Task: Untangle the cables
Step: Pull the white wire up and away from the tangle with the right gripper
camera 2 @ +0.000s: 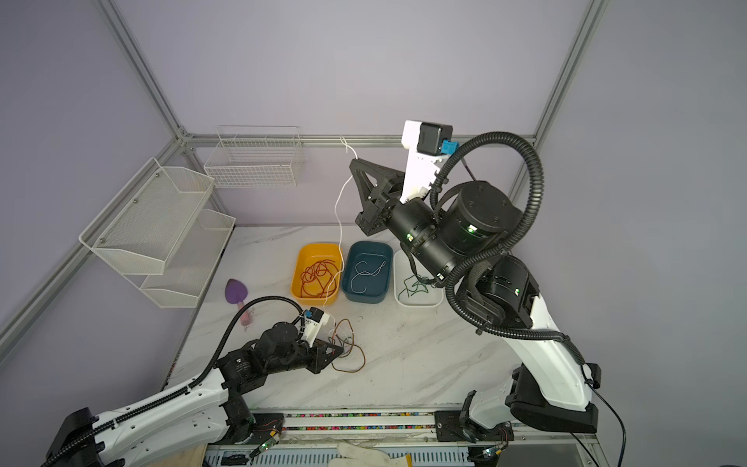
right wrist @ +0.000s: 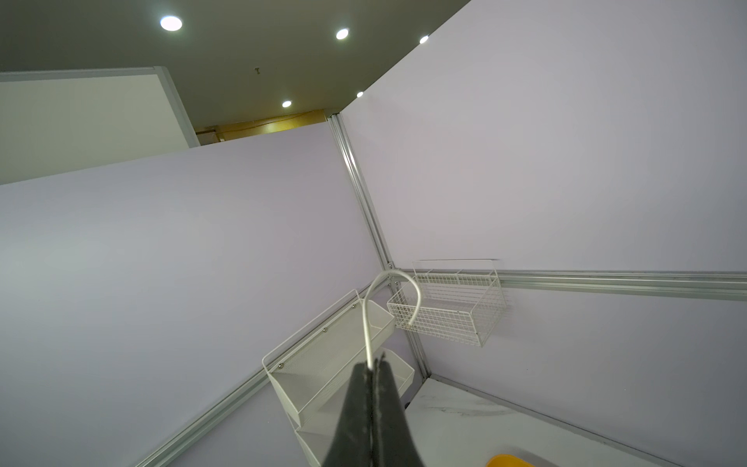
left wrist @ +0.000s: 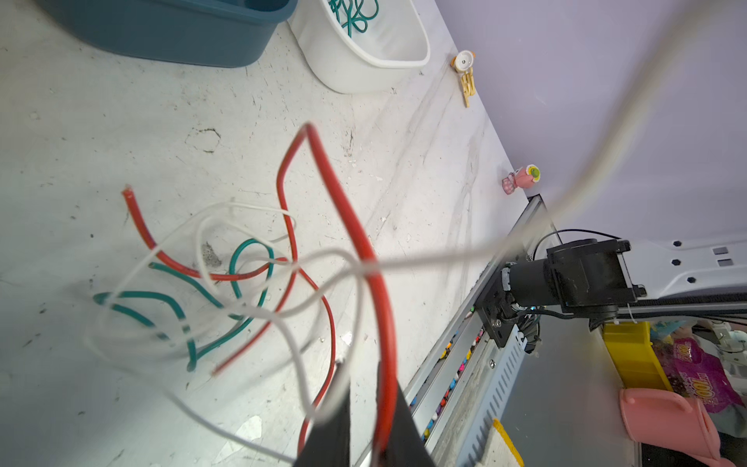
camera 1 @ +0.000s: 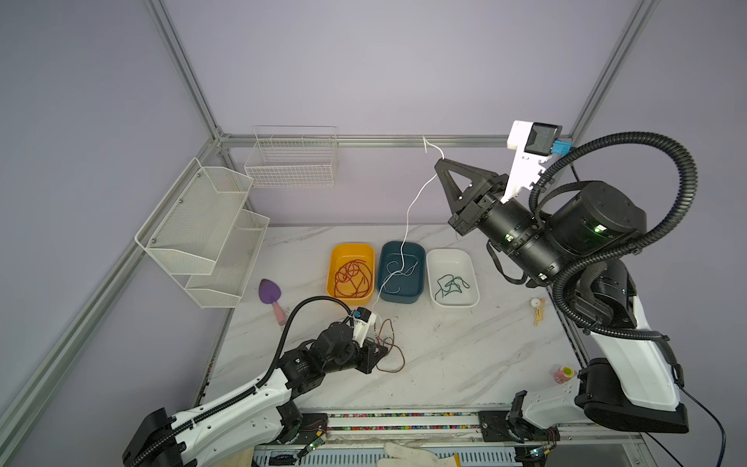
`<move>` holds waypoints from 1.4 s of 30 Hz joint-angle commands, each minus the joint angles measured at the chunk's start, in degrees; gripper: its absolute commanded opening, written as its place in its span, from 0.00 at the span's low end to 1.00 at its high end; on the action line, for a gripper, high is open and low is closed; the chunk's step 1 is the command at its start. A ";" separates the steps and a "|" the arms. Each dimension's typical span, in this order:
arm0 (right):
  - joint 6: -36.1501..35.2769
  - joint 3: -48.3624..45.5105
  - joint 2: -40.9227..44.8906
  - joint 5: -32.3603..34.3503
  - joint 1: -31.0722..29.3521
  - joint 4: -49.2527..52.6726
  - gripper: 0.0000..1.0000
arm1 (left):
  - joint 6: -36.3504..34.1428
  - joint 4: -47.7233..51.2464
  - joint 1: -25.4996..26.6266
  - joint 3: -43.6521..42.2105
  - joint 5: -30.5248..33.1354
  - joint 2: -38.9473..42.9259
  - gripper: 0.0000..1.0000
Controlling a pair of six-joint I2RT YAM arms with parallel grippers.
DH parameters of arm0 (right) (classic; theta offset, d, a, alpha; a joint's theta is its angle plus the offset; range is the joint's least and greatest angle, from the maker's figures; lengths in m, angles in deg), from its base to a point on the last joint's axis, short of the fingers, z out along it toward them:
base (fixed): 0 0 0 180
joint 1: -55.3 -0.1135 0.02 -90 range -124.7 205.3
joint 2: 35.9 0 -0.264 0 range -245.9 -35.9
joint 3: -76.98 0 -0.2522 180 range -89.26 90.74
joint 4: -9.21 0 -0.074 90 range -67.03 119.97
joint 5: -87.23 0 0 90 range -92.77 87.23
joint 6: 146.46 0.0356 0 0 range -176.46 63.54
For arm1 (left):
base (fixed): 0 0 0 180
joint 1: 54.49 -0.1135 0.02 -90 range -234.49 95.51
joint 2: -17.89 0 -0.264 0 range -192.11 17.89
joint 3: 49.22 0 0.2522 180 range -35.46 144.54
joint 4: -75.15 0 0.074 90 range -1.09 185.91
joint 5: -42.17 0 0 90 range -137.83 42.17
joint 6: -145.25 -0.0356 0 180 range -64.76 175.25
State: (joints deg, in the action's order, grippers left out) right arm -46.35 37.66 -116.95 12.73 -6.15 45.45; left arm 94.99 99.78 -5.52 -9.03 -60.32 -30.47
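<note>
- My right claw (right wrist: 374, 366), high above the table (camera 1: 465, 356) toward its far edge, pinches the white cable (right wrist: 370, 319). Its wrist view and the top views show that nip.
- My left claw (left wrist: 361, 376), low near the front edge, pinches the red cable (left wrist: 374, 279). Only its wrist view shows the green strands (left wrist: 178, 307) tangled there.

Left wrist view: left claw (left wrist: 359, 366) cut off by lower edge, only dark finger tips in frame; red cable (left wrist: 366, 242) runs between them, grip or not unclear. White cable (left wrist: 444, 257) blurred streak toward upper right. Teal tray (left wrist: 161, 36) cropped at top edge.
Right wrist view: right claw (right wrist: 374, 360) cropped at lower edge; yellow tray (right wrist: 507, 461) mere sliver there.
Top view: right arm (camera 2: 465, 226) hides right side of white tray (camera 2: 418, 303); tangle (camera 1: 388, 335) strands too thin to separate.
</note>
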 commanded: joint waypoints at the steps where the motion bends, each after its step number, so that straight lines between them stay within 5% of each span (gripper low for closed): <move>1: -3.38 1.69 2.05 4.31 -0.28 -1.78 0.00 | 1.19 -1.32 0.49 -2.49 -1.21 2.18 0.10; 8: -4.84 1.33 4.76 6.99 -0.33 -1.99 0.00 | 2.05 -0.86 0.62 -3.85 -1.32 3.92 0.00; 16: -5.75 -3.32 6.36 10.65 -0.29 -1.91 0.00 | 1.56 1.75 0.68 -3.19 0.13 5.52 0.00; 27: -9.91 6.66 4.77 17.51 -0.33 -0.35 0.00 | 3.14 1.94 1.04 -8.13 1.51 6.85 0.00; 42: -10.20 2.29 4.16 14.20 -0.34 -0.59 0.00 | 2.26 2.27 1.01 -3.50 2.04 6.79 0.00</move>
State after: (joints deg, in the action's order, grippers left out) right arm -54.87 40.87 -112.54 27.92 -6.15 45.10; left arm 97.68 103.19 -4.80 -15.37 -58.92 -23.56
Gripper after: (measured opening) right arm 0.047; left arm 0.048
